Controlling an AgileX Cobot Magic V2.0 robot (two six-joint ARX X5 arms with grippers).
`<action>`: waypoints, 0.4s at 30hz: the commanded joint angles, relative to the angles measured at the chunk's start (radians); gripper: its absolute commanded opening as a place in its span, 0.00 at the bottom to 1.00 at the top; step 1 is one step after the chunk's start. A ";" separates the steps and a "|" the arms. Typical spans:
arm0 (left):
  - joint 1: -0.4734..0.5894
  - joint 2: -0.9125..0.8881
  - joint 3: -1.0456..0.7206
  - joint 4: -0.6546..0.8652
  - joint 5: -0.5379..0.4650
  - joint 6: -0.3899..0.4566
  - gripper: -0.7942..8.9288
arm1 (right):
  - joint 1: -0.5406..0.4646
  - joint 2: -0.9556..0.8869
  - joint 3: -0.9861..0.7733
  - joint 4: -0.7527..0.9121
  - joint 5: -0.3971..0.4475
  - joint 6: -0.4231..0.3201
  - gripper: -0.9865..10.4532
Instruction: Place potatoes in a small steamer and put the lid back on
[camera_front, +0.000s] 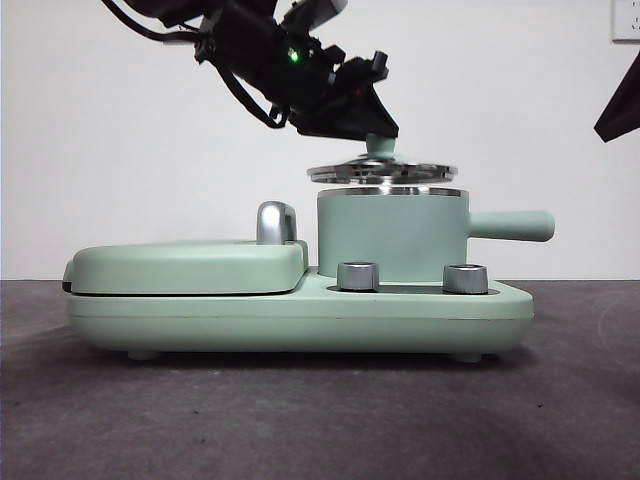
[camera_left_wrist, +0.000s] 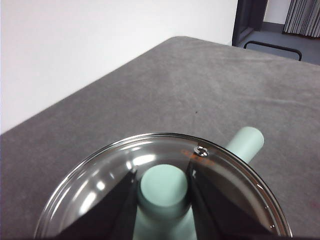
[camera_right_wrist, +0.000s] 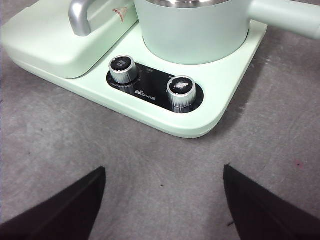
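The small steamer (camera_front: 388, 235) is a mint-green pot with a steel rim and a straight side handle (camera_front: 512, 225), standing on the cooker base. My left gripper (camera_front: 380, 142) is shut on the mint-green knob of the glass lid (camera_front: 382, 172) and holds the lid a little above the pot's rim. In the left wrist view the jaws clamp the knob (camera_left_wrist: 164, 185) over the lid's steel rim (camera_left_wrist: 95, 162), with the pot's handle (camera_left_wrist: 246, 142) beyond. My right gripper (camera_right_wrist: 165, 187) is open over the table in front of the pot (camera_right_wrist: 192, 30). The potatoes are hidden.
The mint-green cooker base (camera_front: 300, 315) carries a flat grill cover (camera_front: 185, 265) with a chrome handle (camera_front: 275, 222) left of the pot. Two steel dials (camera_right_wrist: 122, 69) (camera_right_wrist: 181, 91) sit on its front. The right arm shows as a black tip (camera_front: 620, 105) at the right edge.
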 joint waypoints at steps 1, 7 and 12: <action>-0.016 0.019 0.039 0.050 0.009 0.002 0.10 | 0.006 0.002 0.002 0.009 0.001 0.010 0.41; -0.019 0.033 0.039 0.058 0.010 0.002 0.10 | 0.006 0.004 0.002 0.008 0.002 0.010 0.41; -0.019 0.045 0.039 0.070 0.011 -0.002 0.10 | 0.006 0.004 0.002 0.004 0.005 0.010 0.41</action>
